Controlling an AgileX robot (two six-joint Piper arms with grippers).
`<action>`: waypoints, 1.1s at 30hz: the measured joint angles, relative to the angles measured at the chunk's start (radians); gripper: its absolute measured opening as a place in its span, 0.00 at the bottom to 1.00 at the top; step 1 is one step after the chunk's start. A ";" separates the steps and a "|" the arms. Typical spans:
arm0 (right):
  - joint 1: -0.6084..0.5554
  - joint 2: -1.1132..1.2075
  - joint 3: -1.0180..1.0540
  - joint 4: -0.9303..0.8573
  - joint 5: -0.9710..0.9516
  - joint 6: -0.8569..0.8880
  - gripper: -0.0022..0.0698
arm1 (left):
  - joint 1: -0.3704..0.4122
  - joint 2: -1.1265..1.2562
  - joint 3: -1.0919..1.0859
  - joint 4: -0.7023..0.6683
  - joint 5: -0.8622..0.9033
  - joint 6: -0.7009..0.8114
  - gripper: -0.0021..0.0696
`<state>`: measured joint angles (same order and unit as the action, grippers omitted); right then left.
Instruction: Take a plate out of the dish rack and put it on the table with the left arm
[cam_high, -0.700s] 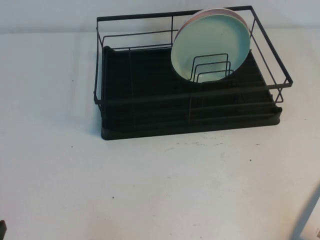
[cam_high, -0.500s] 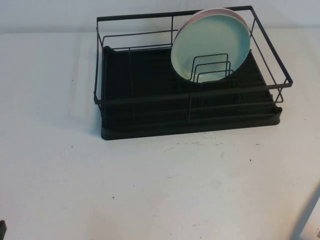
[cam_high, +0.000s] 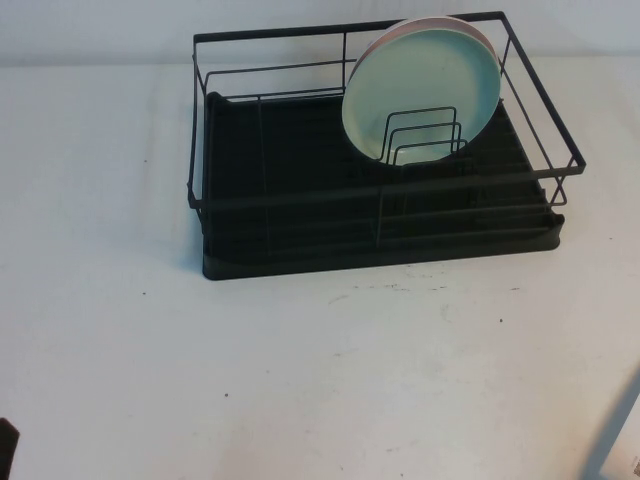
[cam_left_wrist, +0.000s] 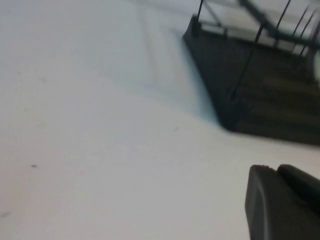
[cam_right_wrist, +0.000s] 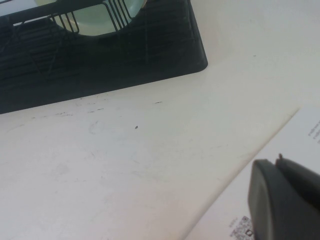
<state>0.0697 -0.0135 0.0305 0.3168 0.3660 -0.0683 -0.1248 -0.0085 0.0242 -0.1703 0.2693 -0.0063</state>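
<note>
The pale mint-green plate (cam_high: 420, 85) stands upright in the right rear part of the black wire dish rack (cam_high: 380, 258), leaning among the wire dividers; it also shows in the right wrist view (cam_right_wrist: 95, 22). My left gripper (cam_left_wrist: 274, 169) is shut and empty, low over the white table (cam_high: 300, 380) near its front left corner (cam_high: 5, 445), well short of the rack's left corner (cam_left_wrist: 260, 100). My right gripper (cam_right_wrist: 277, 161) is shut and empty, over the table's front right edge, and is out of the high view.
A pale pink plate (cam_high: 400, 27) stands directly behind the mint plate, only its top rim showing. A white sheet with a printed code (cam_right_wrist: 300, 145) lies at the front right. Bare table lies in front of and left of the rack.
The dark tip of my left gripper at the front left corner of the high view has come slightly further into view. The plates and rack have not moved.
</note>
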 joint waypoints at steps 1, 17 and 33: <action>0.000 0.000 0.000 0.000 0.000 0.000 0.00 | 0.000 0.000 0.000 -0.061 -0.037 -0.052 0.02; 0.000 0.000 0.000 0.000 0.000 0.000 0.00 | 0.000 0.000 0.000 -0.319 -0.223 -0.224 0.02; 0.000 0.000 0.000 0.000 0.000 0.000 0.00 | -0.001 0.409 -0.606 -0.315 0.491 0.307 0.02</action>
<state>0.0697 -0.0135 0.0305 0.3168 0.3660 -0.0683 -0.1254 0.4006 -0.5820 -0.4856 0.7603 0.3006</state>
